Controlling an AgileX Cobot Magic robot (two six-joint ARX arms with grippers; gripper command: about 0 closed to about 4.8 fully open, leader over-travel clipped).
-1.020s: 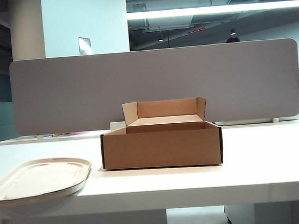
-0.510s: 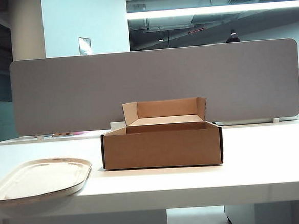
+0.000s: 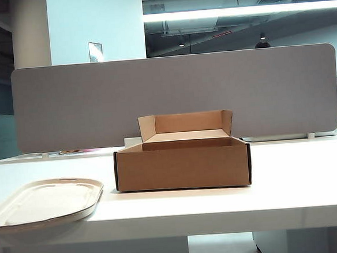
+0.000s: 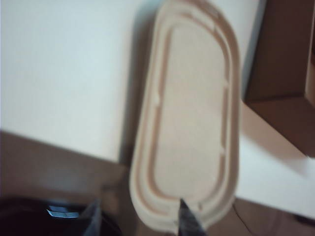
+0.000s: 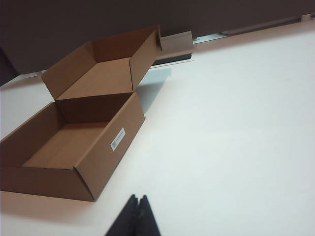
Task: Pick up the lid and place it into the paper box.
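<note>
Both grippers you run differ: left gripper (image 4: 140,219) spread above the lid (image 4: 189,113), right gripper (image 5: 136,216) pressed together, paper box (image 5: 74,132) at its 11 o'clock.

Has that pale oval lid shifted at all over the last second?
No. In the exterior view the lid lies by the table's near left edge, the same gap left of the paper box.

White table (image 3: 287,176) bears lid (image 3: 43,202); paper box (image 3: 183,167) beside.

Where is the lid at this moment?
In the exterior view the lid lies flat at the table's near left edge, left of the paper box and apart from it.
</note>
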